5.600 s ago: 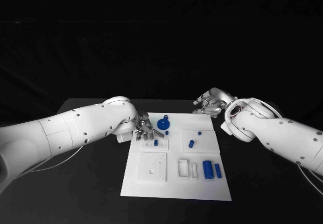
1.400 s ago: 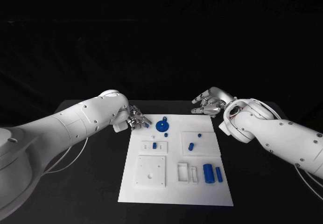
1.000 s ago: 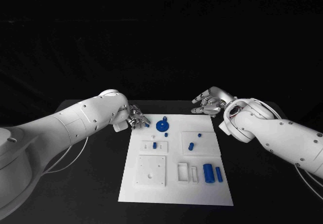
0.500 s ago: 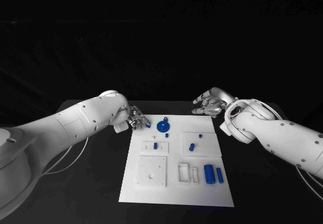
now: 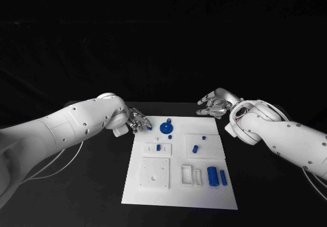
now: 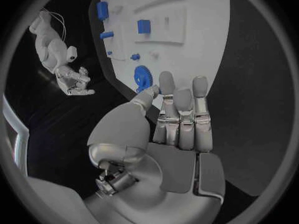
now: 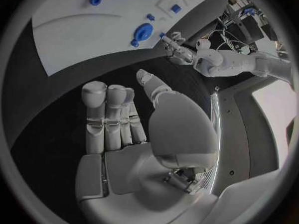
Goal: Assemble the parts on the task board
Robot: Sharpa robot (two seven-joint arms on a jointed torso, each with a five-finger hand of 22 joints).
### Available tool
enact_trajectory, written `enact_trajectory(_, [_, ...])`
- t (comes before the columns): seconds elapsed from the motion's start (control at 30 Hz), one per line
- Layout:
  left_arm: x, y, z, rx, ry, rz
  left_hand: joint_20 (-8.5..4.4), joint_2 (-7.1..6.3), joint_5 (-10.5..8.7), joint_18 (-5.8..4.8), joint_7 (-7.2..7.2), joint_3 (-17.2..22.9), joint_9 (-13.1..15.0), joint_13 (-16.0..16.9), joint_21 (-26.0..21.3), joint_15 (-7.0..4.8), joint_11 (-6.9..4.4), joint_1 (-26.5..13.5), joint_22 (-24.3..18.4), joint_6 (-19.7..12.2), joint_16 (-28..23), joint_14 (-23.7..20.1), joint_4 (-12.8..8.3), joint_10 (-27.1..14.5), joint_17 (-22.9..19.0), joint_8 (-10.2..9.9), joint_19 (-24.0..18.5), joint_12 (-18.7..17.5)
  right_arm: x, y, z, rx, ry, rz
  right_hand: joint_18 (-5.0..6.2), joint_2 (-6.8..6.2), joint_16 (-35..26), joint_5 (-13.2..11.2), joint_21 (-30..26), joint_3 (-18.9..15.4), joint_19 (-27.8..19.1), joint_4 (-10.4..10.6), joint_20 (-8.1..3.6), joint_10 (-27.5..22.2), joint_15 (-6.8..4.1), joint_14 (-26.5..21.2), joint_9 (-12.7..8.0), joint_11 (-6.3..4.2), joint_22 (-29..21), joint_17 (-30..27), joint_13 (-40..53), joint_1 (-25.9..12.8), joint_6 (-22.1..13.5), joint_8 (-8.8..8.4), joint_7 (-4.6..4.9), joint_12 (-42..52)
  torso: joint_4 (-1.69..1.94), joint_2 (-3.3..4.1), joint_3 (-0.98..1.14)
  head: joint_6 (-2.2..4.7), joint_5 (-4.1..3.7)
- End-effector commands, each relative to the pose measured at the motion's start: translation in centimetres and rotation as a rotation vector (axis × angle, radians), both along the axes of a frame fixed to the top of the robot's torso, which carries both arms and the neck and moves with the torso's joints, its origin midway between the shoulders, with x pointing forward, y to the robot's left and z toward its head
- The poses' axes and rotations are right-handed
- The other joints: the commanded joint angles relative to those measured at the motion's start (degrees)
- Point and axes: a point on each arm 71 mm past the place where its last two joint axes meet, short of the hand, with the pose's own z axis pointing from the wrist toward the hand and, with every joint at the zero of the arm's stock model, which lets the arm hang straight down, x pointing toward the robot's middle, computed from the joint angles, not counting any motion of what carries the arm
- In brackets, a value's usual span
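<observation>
While right hand hovers empty, fingers apart: left hand (image 5: pixel 138 121) holds small blue part just beside blue gear (image 5: pixel 165 126); cylinders (image 5: pixel 215 176) loose on board (image 5: pixel 178 195), unassembled.

Both arms reach in from the sides. The left hand (image 5: pixel 138 120) holds a small blue part and the right hand (image 5: pixel 214 105) holds nothing, fingers loosely extended.

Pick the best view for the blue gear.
Left wrist view: the gear sits close, teeth clear, just past the left hand. Head view shows it small; right wrist view shows it small and distant.
</observation>
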Motion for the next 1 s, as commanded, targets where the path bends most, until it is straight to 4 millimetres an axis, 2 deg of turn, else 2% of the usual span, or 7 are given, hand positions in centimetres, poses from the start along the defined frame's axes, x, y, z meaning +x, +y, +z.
enact_trajectory(0.03, [-0.5,-0.2,0.4,-0.041,-0.008,0.042,-0.43,-0.70,0.72,0.32,-3.44,4.5,1.0,-0.1,0.2,-0.29,-0.99,0.1,1.2,4.0,0.2,0.3,-4.4,2.0,0.2,0.5,0.1,0.4,0.0,0.0,0.0,-0.004,0.002,0.008,0.36,-0.11,-0.1,0.2,0.2,0.4,1.3,0.0,-0.12,0.2,-0.10,0.4,-0.1,-0.31,4.6,0.1,-0.1,-0.5,0.5,-0.27,0.01,0.2,0.20,-0.46,-0.07,-0.29,0.06])
enact_trajectory(0.13, [-1.2,-0.1,0.5,-0.049,-0.012,0.037,-0.59,-1.24,1.50,0.22,-3.67,4.6,3.2,-0.3,0.3,-0.45,-1.15,-0.2,1.1,4.3,0.1,0.6,-4.2,2.0,0.4,0.3,0.3,0.8,0.0,-0.1,0.0,-0.003,0.003,0.007,0.36,-0.11,-0.1,0.2,0.2,0.4,1.3,0.0,-0.12,0.2,-0.10,0.4,-0.1,-0.31,4.6,0.1,-0.1,-0.5,0.5,-0.27,0.01,0.2,0.24,-0.68,-0.13,-0.42,0.13])
enact_trajectory(0.2, [-1.5,-0.1,0.6,-0.053,-0.016,0.034,-0.63,-1.41,1.97,0.21,-3.78,4.6,3.6,-0.3,0.3,-0.49,-1.22,-0.2,1.1,4.6,0.1,0.7,-4.2,2.1,0.5,0.4,0.4,0.9,0.0,-0.1,0.0,-0.003,0.003,0.006,0.36,-0.11,-0.1,0.2,0.2,0.4,1.3,0.0,-0.12,0.2,-0.10,0.4,-0.1,-0.31,4.6,0.1,-0.1,-0.5,0.5,-0.27,0.01,0.2,0.25,-0.75,-0.13,-0.55,0.12])
enact_trajectory(0.33, [-2.5,-0.1,0.7,-0.062,-0.031,0.025,-0.82,-2.12,4.59,0.24,-4.02,5.0,4.7,-0.3,0.5,-0.69,-1.47,-0.6,1.2,5.2,0.2,1.2,-4.4,2.2,0.7,0.5,0.7,1.5,0.0,-0.2,-0.1,-0.003,0.005,0.004,0.36,-0.11,-0.1,0.2,0.2,0.4,1.3,0.0,-0.12,0.2,-0.10,0.4,-0.1,-0.31,4.6,0.1,-0.1,-0.5,0.5,-0.27,0.01,0.2,0.31,-0.96,-0.20,-0.80,0.23])
enact_trajectory(0.43, [-3.3,-0.3,0.8,-0.065,-0.036,0.014,-0.97,-2.58,5.62,0.19,-4.21,5.6,6.3,-0.7,0.8,-0.82,-1.65,-1.1,1.2,5.6,-0.1,1.7,-4.4,2.2,1.1,0.3,0.8,2.1,0.1,-0.3,-0.1,-0.003,0.006,0.002,0.36,-0.11,-0.1,0.2,0.2,0.4,1.3,0.0,-0.12,0.2,-0.10,0.4,-0.1,-0.31,4.6,0.1,-0.1,-0.5,0.5,-0.27,0.01,0.2,0.34,-1.02,-0.19,-0.90,0.21])
enact_trajectory(0.6, [-4.3,-0.6,0.7,-0.051,-0.045,-0.001,-1.19,-2.97,6.09,0.07,-4.67,6.0,10.0,-1.1,1.2,-1.06,-1.93,-2.0,1.1,6.1,-0.4,2.2,-4.5,2.2,2.1,0.2,1.0,3.2,0.1,-0.5,-0.1,-0.003,0.007,0.000,0.36,-0.11,-0.1,0.2,0.2,0.4,1.3,0.0,-0.12,0.2,-0.10,0.4,-0.1,-0.31,4.6,0.1,-0.1,-0.5,0.5,-0.27,0.01,0.2,0.30,-0.96,-0.18,-1.00,0.37])
enact_trajectory(1.0, [-5.9,-1.2,-0.2,0.044,-0.122,-0.037,-1.25,-3.33,6.45,0.08,-4.84,6.2,10.7,-1.0,1.3,-1.13,-1.91,-2.0,1.1,6.7,-0.7,2.6,-4.3,2.3,2.4,0.3,1.3,3.8,0.0,-0.7,-0.1,-0.003,0.008,-0.004,0.37,-0.10,-0.3,0.3,0.1,0.4,1.2,0.0,-0.12,0.1,-0.10,0.4,-0.1,-0.31,4.6,0.0,-0.1,-0.6,0.5,-0.27,0.00,0.2,0.33,-0.91,-0.12,-1.31,0.56])
